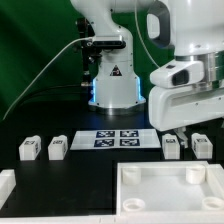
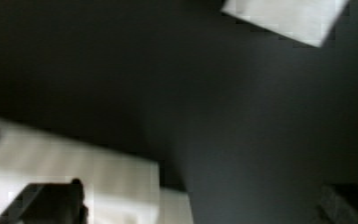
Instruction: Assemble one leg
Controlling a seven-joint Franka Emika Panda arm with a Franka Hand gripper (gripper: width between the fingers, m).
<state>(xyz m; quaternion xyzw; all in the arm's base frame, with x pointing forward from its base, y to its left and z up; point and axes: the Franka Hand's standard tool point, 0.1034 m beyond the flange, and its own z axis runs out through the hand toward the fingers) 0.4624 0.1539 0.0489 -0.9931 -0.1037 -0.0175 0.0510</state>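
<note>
Where the white tray (image 1: 160, 168) sits, four legs (image 1: 58, 148) outside it, on table (image 1: 88, 185).

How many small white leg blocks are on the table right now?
4: two legs at the exterior view's left of the marker board, two at its right. None appears hidden.

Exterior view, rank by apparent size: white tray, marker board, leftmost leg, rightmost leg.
1. white tray: largest, though nearest the camera and cropped.
2. marker board.
3. leftmost leg and rightmost leg: look alike, not ranked.
</note>
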